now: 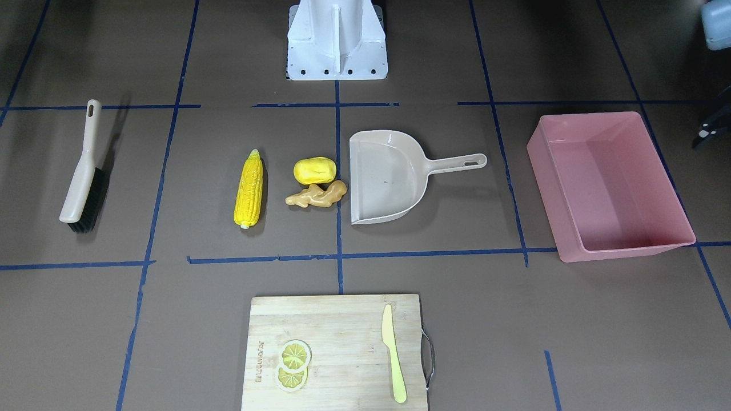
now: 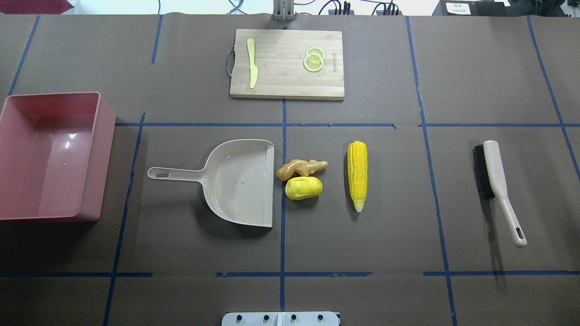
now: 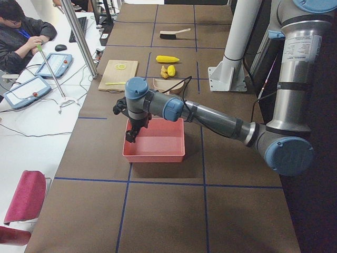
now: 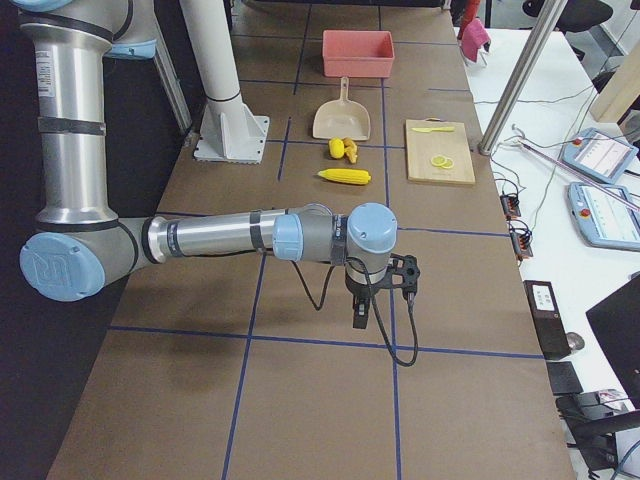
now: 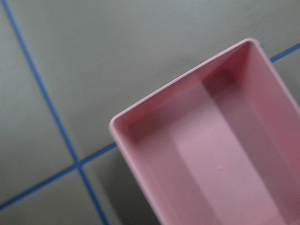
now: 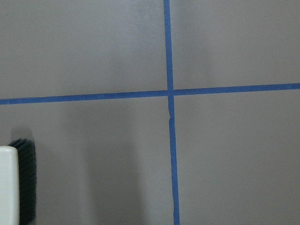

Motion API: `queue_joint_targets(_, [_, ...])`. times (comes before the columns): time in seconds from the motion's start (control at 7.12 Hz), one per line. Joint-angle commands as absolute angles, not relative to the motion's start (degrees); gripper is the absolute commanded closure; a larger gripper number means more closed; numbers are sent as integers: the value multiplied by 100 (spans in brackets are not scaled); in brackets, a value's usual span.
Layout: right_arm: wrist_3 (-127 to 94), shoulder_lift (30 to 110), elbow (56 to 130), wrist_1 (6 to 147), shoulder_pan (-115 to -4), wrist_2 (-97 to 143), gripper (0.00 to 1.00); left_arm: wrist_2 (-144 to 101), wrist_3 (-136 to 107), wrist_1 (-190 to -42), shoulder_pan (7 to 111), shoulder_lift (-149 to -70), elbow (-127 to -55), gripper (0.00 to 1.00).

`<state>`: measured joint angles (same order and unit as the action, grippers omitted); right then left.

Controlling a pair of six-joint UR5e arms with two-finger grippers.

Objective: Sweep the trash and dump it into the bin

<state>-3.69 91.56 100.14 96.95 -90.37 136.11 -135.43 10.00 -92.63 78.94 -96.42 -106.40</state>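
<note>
The trash lies mid-table: a yellow corn cob (image 2: 357,175), a yellow potato-like lump (image 2: 303,188) and a tan ginger root (image 2: 301,168), the last two right at the open lip of the beige dustpan (image 2: 240,181). The empty pink bin (image 2: 50,154) stands at the table's left end. My left gripper (image 3: 130,136) hangs over the bin's outer corner, which fills the left wrist view (image 5: 225,154); it is open. My right gripper (image 4: 360,318) hangs above the table's right end; it is open too.
A beige hand brush (image 2: 494,181) with black bristles lies at the right; its end shows in the right wrist view (image 6: 16,183). A wooden cutting board (image 2: 287,63) with a pale yellow knife (image 2: 252,69) and lemon slices (image 2: 314,59) lies at the far edge. The robot base (image 1: 337,40) stands mid-table.
</note>
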Motion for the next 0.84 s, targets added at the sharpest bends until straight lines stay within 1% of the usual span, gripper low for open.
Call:
queue_joint_targets(0.0, [-387, 9158, 10028, 9694, -8965, 13623, 0, -13518, 732, -9911, 7717, -9932, -10818, 0])
queue_joint_targets(0.14, [-378, 9158, 10046, 9694, -8965, 13632, 0, -13387, 747, -9862, 7630, -9923, -10959, 0])
queue_joint_targets(0.28, [-413, 9150, 10046, 9694, -8965, 13719, 0, -12594, 730, -9870, 6889, -9949, -11012, 0])
queue_joint_targets(0.42, [-648, 9080, 10046, 9694, -8921, 13728, 0, -12464, 695, -9809, 6569, -10071, -11117, 0])
queue_joint_targets(0.56, [-1051, 8957, 10046, 9694, -8851, 13746, 0, -12480, 773, -9086, 6287, -10298, -11353, 0])
queue_joint_targets(0.7, [-1159, 8939, 10055, 9686, -8790, 13746, 0, -12524, 991, -7974, 5797, -10858, -11564, 0])
